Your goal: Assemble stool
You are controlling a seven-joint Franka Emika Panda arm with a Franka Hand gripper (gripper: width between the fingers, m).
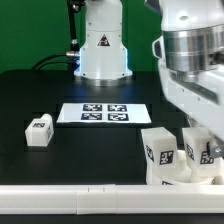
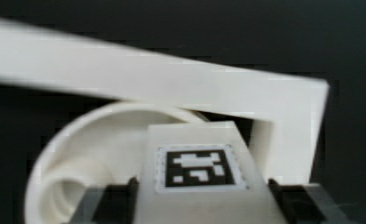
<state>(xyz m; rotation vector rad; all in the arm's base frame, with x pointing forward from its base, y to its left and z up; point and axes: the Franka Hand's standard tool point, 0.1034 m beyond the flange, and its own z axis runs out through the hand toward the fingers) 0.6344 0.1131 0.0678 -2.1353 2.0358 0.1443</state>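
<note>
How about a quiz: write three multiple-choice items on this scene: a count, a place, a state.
1. How many black tags does the thin flat white marker board carry? A two; B four; C six.
2. Where is the tagged white blocky plastic leg of the wrist view? A on the marker board; B between the claw's fingers; C beside the robot's base.
3. The lone white plastic leg at the exterior view's left is: A lying loose on the black table; B in the claw; C standing on the marker board.
Key: B, four squares show; B, fingers flank it; A, nothing touches it.
</note>
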